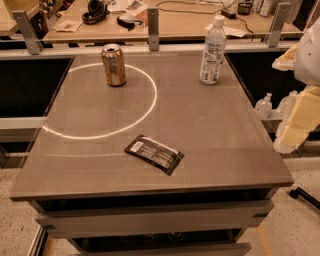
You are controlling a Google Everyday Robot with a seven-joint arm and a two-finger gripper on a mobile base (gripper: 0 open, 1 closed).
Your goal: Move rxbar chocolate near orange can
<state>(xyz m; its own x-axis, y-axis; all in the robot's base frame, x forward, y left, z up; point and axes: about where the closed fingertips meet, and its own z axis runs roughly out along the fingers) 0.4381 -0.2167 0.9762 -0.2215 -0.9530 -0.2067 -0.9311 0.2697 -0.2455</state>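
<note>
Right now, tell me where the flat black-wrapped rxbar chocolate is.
The rxbar chocolate lies near the front edge of the grey table, centre, in front of the copper-orange can at the back left; the gripper hangs beyond the table's right edge.

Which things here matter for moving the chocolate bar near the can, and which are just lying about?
Job: rxbar chocolate, orange can, gripper at right edge, off the table.
Lying about: water bottle, headphones on the far desk.

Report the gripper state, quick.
Gripper: at the right edge of the view, beside the table; fully open. The rxbar chocolate lies on the table, not held.
</note>
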